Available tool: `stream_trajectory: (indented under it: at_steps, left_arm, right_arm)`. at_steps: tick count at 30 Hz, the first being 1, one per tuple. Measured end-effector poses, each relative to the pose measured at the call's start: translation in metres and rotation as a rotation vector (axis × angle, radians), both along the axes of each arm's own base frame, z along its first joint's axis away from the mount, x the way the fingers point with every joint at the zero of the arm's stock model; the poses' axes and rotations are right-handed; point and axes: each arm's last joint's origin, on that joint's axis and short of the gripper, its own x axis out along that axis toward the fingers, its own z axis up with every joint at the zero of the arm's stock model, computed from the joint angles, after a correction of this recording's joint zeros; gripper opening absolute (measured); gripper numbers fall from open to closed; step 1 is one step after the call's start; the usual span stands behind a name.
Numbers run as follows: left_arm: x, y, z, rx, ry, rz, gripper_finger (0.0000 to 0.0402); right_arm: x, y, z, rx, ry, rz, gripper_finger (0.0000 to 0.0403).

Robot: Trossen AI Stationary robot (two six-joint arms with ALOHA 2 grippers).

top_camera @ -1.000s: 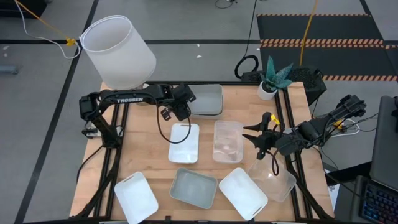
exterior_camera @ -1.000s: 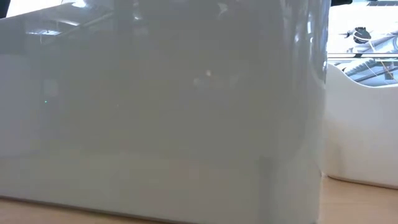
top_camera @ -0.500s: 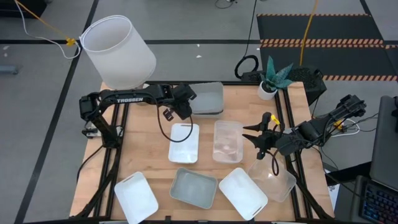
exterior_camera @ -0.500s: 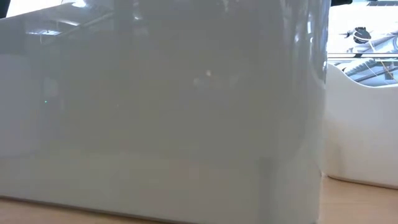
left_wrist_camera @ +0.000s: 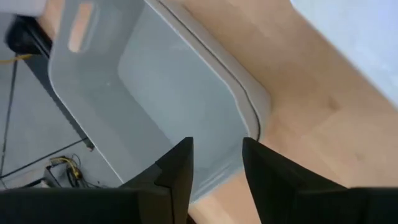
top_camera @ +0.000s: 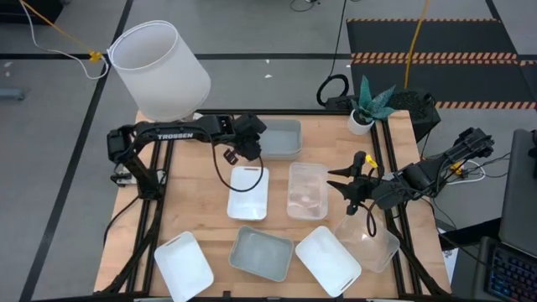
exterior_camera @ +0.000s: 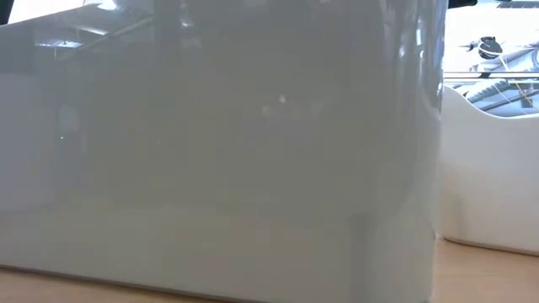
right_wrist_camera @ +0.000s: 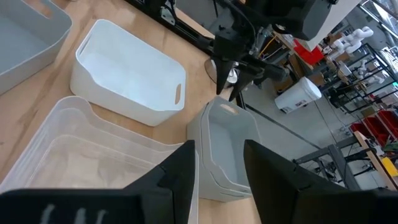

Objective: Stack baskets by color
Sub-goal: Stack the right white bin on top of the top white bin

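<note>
So the grey-blue basket [top_camera: 280, 138] has dropped flat onto the stack at the table's back edge, and the left gripper [top_camera: 248, 148] is sitting just beside its rim with fingers apart, probably letting go, while the right gripper [top_camera: 348, 186] is waiting half-open over the clear baskets.

white baskets [top_camera: 248, 191], grey-blue baskets [top_camera: 261, 253], clear baskets [top_camera: 307, 190], tan table [top_camera: 197, 197]
</note>
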Motion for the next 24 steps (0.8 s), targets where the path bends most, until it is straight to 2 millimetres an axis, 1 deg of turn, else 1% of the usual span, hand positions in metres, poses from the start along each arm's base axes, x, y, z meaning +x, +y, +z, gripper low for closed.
stream_trajectory:
  at_steps: [4,6,8,10,12,14,17,19,21,24]
  left_arm:
    - [0.003,-0.007,0.004,-0.003,-0.045,0.036,0.0143]
    - [0.003,-0.011,0.008,-0.023,-0.076,0.086,0.0140]
    - [0.005,-0.016,0.013,-0.036,-0.131,0.165,0.0136]
    - [0.003,-0.021,0.021,-0.058,-0.189,0.266,0.0132]
    - [0.002,-0.029,0.029,-0.105,-0.261,0.378,0.0127]
    - [-0.002,-0.035,0.038,-0.190,-0.337,0.490,0.0122]
    - [-0.006,-0.044,0.046,-0.340,-0.413,0.625,0.0110]
    - [-0.009,-0.052,0.048,-0.406,-0.412,0.676,0.0101]
    - [-0.007,-0.061,0.049,-0.436,-0.421,0.680,0.0091]
    - [-0.005,-0.075,0.047,-0.461,-0.405,0.658,0.0077]
  right_arm:
    - [0.000,0.000,0.000,0.000,0.000,0.000,0.0130]
    - [0.000,0.000,0.000,0.003,-0.001,-0.001,0.0130]
    - [0.000,0.000,0.000,0.021,-0.009,-0.009,0.0130]
    - [0.000,0.000,0.000,0.048,-0.019,-0.021,0.0130]
    - [0.001,0.001,-0.001,0.087,-0.032,-0.035,0.0130]
    - [0.004,0.004,-0.002,0.149,-0.027,0.001,0.0130]
    - [0.013,0.012,-0.001,0.265,-0.019,0.093,0.0130]
    - [0.021,0.020,0.000,0.355,0.006,0.140,0.0130]
    - [0.029,0.030,-0.001,0.446,0.071,0.183,0.0130]
    - [0.041,0.049,-0.007,0.566,0.229,0.217,0.0130]
